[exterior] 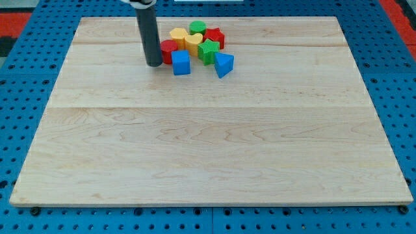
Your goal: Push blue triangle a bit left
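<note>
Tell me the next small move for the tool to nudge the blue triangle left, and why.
Probably bring my tip round below the cluster to the view's right of the blue triangle. Right now my tip sits left of the red cylinder and blue cube, the wrong side for a leftward push.

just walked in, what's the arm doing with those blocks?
The arm is meant to push the blue triangle a bit left. My tip sits on the wooden board at the left edge of the block cluster near the view's top, right beside the red cylinder and left of the blue cube. The triangle lies at the cluster's lower right, untouched; the tip is on its far side.
</note>
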You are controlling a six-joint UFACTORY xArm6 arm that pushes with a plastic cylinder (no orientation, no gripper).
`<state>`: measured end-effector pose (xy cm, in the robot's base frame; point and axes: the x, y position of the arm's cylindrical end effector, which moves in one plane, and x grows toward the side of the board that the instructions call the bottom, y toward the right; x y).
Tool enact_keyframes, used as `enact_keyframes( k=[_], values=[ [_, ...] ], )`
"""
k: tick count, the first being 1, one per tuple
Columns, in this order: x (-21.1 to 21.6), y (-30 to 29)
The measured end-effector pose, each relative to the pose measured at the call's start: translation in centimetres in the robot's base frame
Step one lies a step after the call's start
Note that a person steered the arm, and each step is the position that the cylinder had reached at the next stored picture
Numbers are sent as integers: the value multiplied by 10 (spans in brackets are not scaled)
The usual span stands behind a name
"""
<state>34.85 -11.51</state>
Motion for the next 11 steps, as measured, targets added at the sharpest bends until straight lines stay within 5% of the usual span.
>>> enact_keyframes(
  k=[1,3,5,6,7,10,11],
  values=[
    [37,15],
    [6,27],
    [54,85],
    [46,173],
    [3,191],
    [-25,157],
    [-5,130]
  ],
)
